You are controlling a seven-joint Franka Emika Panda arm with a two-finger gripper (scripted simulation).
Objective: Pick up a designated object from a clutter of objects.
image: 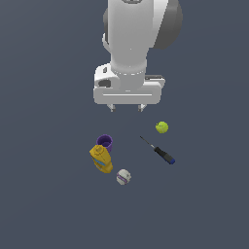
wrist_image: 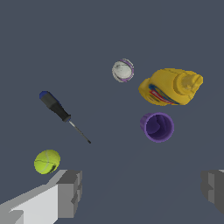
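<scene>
Well above the counter (image: 204, 204), the end effector (image: 127, 108) hangs wide open and empty. Toward the exterior view's right lies the screwdriver (image: 159, 151), seemingly flat, near the tennis ball (image: 162, 127).

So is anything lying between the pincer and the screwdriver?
No. In the exterior view the stretch from the open pincer down to the screwdriver is bare floor; the tennis ball sits off to the side.

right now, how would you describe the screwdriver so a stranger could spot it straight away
Start at the gripper hanging open above the clutter, then look below it toward the exterior view's right. The screwdriver lies flat there, just below the tennis ball. It is the only long, thin item: a dark shaft, black handle and blue cap.
</scene>
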